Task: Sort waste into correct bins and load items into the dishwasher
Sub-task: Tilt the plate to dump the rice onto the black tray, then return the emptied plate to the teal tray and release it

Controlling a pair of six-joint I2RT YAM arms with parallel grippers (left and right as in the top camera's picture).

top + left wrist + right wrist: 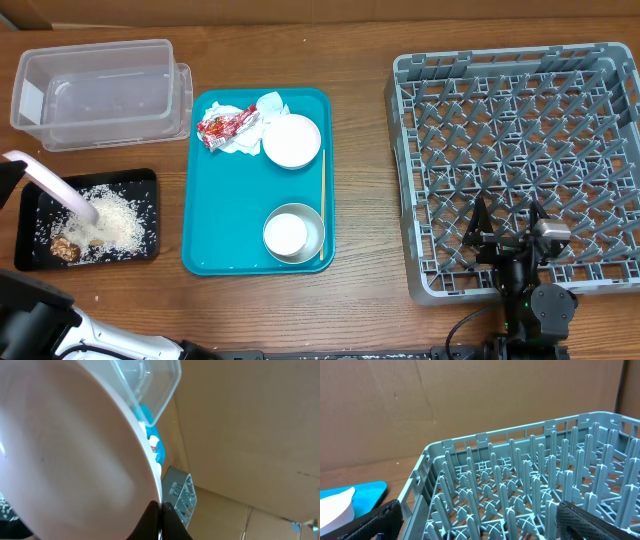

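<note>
My left gripper (pixel 161 510) is shut on the rim of the white dinner plate (pixel 75 460). In the overhead view it (pixel 12 172) holds the plate (pixel 60 192) tilted steeply over the black tray (pixel 140 180), where rice (pixel 115 220) and brown bits (pixel 67 248) lie. The teal tray (pixel 230 200) holds a red-and-white wrapper (pixel 225 124), napkins (pixel 262 108), a white bowl (pixel 292 140), a steel-sided bowl (pixel 293 233) and a chopstick (pixel 322 200). My right gripper (pixel 505 232) is open and empty over the front edge of the grey dish rack (pixel 520 150).
The clear tub (pixel 100 90) stands at the back left, behind the black tray, and looks empty. It also shows in the left wrist view (pixel 155 380). The rack's pegs (pixel 520 485) stand between my right fingers (pixel 480 515). Cardboard walls close the back.
</note>
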